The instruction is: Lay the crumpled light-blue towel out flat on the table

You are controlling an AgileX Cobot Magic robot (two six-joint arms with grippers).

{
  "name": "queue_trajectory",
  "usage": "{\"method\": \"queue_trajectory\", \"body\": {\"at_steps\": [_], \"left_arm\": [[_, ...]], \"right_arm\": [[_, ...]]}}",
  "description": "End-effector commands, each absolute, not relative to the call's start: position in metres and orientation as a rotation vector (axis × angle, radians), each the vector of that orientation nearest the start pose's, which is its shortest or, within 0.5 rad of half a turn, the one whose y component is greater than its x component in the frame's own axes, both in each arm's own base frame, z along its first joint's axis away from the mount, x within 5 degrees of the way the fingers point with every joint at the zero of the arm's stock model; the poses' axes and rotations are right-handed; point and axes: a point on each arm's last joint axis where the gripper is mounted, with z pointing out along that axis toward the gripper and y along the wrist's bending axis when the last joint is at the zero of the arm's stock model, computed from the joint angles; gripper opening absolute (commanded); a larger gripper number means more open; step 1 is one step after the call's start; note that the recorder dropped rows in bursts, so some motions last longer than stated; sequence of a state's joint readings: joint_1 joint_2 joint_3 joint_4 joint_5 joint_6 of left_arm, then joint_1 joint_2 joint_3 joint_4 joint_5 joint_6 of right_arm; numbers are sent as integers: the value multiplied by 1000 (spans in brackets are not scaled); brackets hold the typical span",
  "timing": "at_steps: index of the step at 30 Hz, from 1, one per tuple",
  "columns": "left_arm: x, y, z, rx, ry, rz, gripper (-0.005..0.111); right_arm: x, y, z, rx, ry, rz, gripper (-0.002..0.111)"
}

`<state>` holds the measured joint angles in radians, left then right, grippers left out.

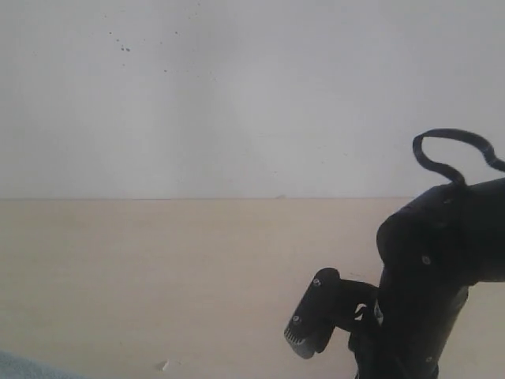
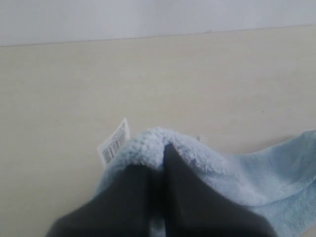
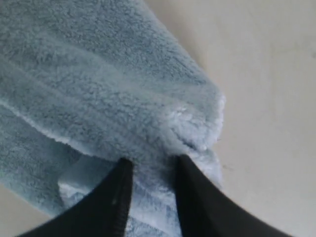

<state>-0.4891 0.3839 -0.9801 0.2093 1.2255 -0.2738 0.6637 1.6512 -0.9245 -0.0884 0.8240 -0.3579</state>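
The light-blue fluffy towel [image 2: 276,168] lies on the pale beige table [image 2: 148,79]. My left gripper [image 2: 157,158] is shut on a bunched edge of it, right beside a white barcode tag [image 2: 114,141]. In the right wrist view, my right gripper [image 3: 153,160] stands open, its two dark fingers apart over a folded corner of the towel [image 3: 98,84], and fabric shows in the gap between them. The exterior view shows only a small bit of the towel [image 1: 24,369] at its lower left corner. Both grippers' tips are out of that view.
The right arm's black body [image 1: 430,268] and its looping cable [image 1: 454,154] fill the lower right of the exterior view. A white wall [image 1: 237,95] rises behind the table [image 1: 197,260]. A small pale speck [image 1: 162,365] lies near the table's front.
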Motion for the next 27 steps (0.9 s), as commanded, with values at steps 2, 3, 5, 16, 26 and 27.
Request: {"method": "queue_trajectory", "body": {"at_steps": [2, 3, 5, 16, 26, 27], "left_arm": [[22, 7, 384, 199, 2133, -200, 4], [23, 7, 381, 201, 2141, -196, 4], [24, 6, 379, 203, 2151, -192, 4], [25, 6, 377, 205, 2158, -195, 4], [25, 5, 377, 213, 2158, -195, 4], [25, 5, 377, 213, 2158, -195, 4]], "right_arm": [[233, 175, 173, -1539, 2577, -54, 47], [234, 174, 175, -1525, 2575, -69, 47], [235, 172, 179, -1499, 2565, -100, 47], [251, 126, 193, -1169, 2693, -209, 47], [237, 68, 170, -693, 2827, 517, 47], [237, 68, 169, -707, 2827, 503, 47]]}}
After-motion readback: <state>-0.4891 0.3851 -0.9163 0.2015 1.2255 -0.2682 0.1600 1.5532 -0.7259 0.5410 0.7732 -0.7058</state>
